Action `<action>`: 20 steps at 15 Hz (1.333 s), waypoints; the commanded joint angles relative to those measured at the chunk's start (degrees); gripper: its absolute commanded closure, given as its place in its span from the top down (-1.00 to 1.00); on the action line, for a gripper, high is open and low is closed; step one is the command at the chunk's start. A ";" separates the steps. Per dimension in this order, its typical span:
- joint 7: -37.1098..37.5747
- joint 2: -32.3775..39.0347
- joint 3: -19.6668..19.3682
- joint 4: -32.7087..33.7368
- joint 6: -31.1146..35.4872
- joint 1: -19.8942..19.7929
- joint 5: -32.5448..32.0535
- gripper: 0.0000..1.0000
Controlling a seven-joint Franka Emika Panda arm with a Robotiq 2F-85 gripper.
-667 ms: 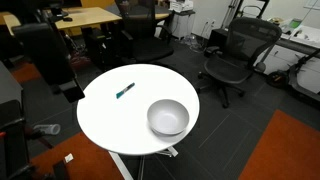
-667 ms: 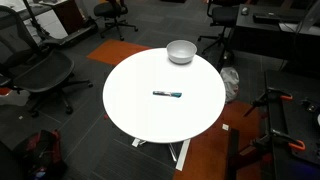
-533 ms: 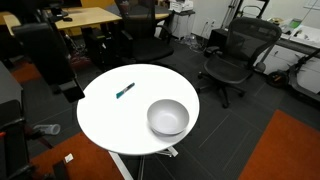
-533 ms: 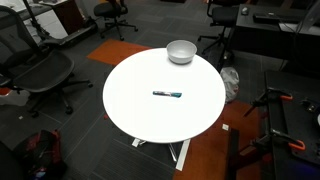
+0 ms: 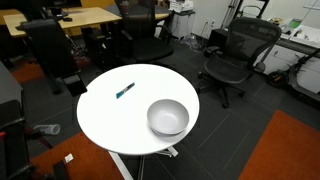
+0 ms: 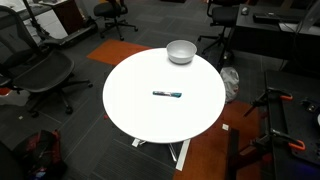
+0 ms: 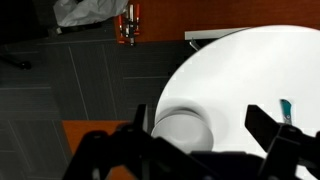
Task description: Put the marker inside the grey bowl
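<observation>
The teal-blue marker (image 5: 124, 91) lies flat on the round white table (image 5: 115, 120), apart from the grey bowl (image 5: 168, 117). Both exterior views show them: marker (image 6: 167, 95) near the table's middle, bowl (image 6: 181, 51) by the rim. In the wrist view the bowl (image 7: 185, 132) sits below the camera and the marker (image 7: 286, 109) shows at the right edge. My gripper (image 7: 203, 135) hangs high above the table with its dark fingers spread wide and nothing between them. The arm shows at the left of one exterior view.
Black office chairs (image 5: 235, 52) stand around the table, with another chair (image 6: 35, 70) close by. Wooden desks (image 5: 85, 18) are behind. The floor has dark carpet with orange patches (image 5: 285, 150). A red-handled stand (image 7: 129, 25) is on the floor.
My arm at the left of an exterior view has shifted a little. The marker, bowl and table have not moved.
</observation>
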 commanded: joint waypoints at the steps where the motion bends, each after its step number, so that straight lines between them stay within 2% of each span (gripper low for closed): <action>1: 0.82 3.34 3.68 1.72 1.72 2.56 -1.15 1.00; 5: 0.19 8.10 7.62 2.28 4.67 6.46 -0.79 1.00; 9: -0.70 14.49 9.29 2.43 12.41 9.02 0.72 1.00; 15: -2.09 26.57 10.71 7.09 20.35 10.49 1.13 1.00; 20: -4.51 35.84 12.64 14.52 20.32 10.48 2.79 1.00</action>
